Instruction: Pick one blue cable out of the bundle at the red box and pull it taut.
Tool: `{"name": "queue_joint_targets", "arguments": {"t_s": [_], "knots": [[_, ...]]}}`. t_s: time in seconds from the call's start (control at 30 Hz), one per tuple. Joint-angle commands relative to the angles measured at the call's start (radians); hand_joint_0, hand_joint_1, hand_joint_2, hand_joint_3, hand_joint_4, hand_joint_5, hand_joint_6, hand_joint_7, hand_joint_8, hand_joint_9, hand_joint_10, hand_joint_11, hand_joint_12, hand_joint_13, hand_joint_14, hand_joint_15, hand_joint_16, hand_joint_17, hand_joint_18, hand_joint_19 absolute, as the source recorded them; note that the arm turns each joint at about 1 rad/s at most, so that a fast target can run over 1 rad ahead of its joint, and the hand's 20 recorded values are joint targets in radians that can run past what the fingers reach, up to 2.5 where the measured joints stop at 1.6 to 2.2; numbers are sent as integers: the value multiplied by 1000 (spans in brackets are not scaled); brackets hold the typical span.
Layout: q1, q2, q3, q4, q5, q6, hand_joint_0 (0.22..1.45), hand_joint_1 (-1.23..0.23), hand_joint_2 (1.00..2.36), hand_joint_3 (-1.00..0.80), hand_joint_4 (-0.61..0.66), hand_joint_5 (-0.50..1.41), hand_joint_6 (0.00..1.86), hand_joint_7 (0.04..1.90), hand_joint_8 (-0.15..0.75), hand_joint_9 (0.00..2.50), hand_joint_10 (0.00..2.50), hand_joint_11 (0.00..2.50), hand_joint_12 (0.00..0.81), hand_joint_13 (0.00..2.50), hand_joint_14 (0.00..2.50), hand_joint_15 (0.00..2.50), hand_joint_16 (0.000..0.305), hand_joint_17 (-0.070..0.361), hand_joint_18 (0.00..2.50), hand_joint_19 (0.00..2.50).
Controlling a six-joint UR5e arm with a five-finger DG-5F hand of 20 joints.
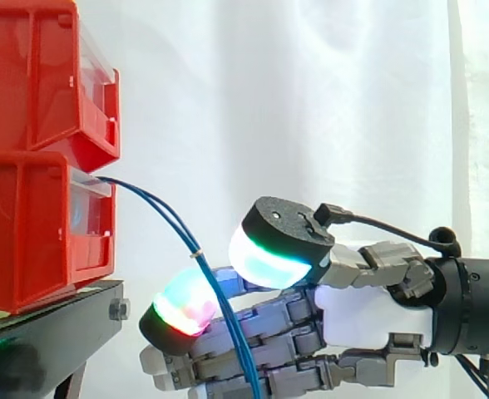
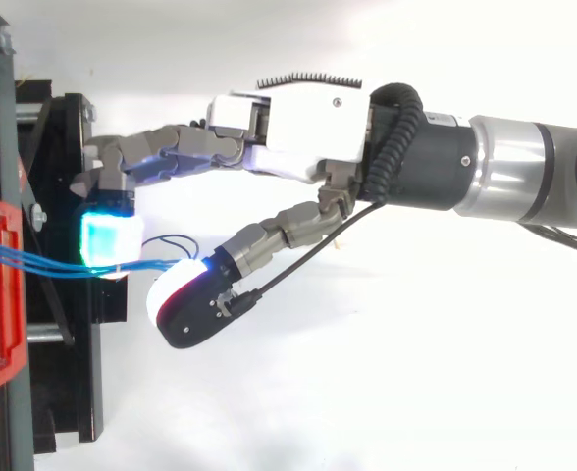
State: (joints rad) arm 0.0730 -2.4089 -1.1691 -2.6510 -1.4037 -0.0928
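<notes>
Blue cables point(image 1: 174, 220) leave the front lip of the lower red box point(image 1: 28, 233) at the left of the side view. They arc down to the right as a close bundle, pass a small pale tie point(image 1: 198, 253) near the middle of the frame, and drop out at the bottom edge. That sag suggests they hang slack under their own weight, with nothing pulled taut yet. In the top view they run as near-level strands point(image 2: 43, 263) from the box at the left edge toward the centre-left, where one thin strand loops up away from the rest.

The hand point(image 1: 369, 307) reaches in from the right at bundle height, so the cables fall into the gap between thumb and fingers. Its thumb point(image 1: 269, 259), glowing cyan-green, sits above and right of the bundle. A fingertip point(image 1: 182, 303) glowing red and green lies below and left. The two pads stand apart with the cables between them, which I judge to be a pinch set up but not closed. From above, the strands cross the lower edge of the cyan fingertip point(image 2: 107, 240); whether they touch it I cannot tell.

The whole bundle lies in the gap, so separating one strand looks like the work still outstanding. The box rests on a black stand point(image 1: 53, 320), under a second red bin point(image 1: 45, 75).
</notes>
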Motion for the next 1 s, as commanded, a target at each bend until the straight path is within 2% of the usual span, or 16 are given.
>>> {"name": "queue_joint_targets", "arguments": {"t_s": [0.0,0.13,0.5,0.77,0.97], "knots": [[-1,-1,9,-7,0,-1,551,-792,1000,-494,193,-85,542,1209,258,345,2,100,314,89,1,66,50,112,0,36],[4,1,11,-6,0,-1,568,-794,1005,-426,176,-98,611,1124,253,337,2,99,310,91,3,69,49,110,0,40],[4,-1,13,-3,8,-15,588,-801,1012,-254,131,-157,812,955,253,307,1,96,309,91,2,69,48,109,0,35],[2,1,19,-6,6,-13,601,-813,1013,-248,142,-173,856,946,254,304,2,114,311,95,1,67,48,109,0,28],[-1,1,40,-18,6,-15,609,-831,1012,-242,131,-176,885,905,258,312,3,131,313,109,3,71,49,110,0,18]]}}
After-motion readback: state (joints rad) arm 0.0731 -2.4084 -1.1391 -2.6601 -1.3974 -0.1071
